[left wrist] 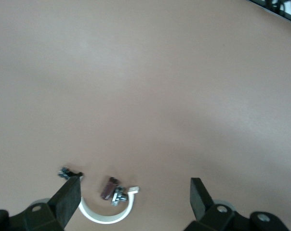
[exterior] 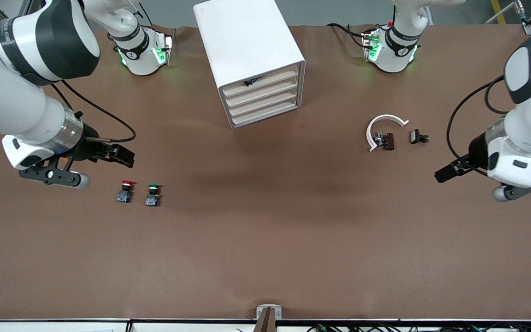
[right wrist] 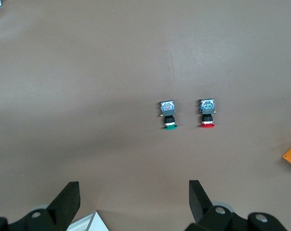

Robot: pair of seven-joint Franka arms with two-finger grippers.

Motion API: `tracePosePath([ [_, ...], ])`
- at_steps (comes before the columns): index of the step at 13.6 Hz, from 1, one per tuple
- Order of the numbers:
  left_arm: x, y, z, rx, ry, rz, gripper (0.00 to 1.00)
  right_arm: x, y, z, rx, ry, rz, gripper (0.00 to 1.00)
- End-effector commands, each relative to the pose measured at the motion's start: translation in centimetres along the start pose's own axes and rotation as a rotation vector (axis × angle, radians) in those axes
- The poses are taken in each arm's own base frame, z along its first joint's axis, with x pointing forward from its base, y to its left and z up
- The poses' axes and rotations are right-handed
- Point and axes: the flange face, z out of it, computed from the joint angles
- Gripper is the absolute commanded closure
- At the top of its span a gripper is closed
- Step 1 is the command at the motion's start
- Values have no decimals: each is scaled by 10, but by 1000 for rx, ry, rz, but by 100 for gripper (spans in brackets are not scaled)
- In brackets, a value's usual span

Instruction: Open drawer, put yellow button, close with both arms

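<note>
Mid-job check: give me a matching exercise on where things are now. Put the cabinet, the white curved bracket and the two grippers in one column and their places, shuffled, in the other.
Things:
1. cabinet
2. white curved bracket
3. left gripper
4. right gripper

Places:
A. open, over the table close to the red-capped button and green-capped button
B. standing midway between the two arm bases
C. open, over bare table at the left arm's end
D. lying beside a small black part

Pairs: 1-B, 2-D, 3-C, 4-A
</note>
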Motion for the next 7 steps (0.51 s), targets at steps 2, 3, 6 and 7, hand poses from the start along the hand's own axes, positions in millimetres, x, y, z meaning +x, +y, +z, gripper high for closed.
tracePosePath([
  [2,-14,-20,-41,47,46,57,0,7,18,-5,-3,13,-45,0],
  [3,-12,-30,-42,58,32,82,0,7,19,-5,-3,13,-54,0],
  [6,-16,-50,-59,59,26,152,0,7,18,-5,-2,17,-57,0],
  [7,-20,-53,-65,60,21,160,0,7,18,-5,-2,17,-57,0],
])
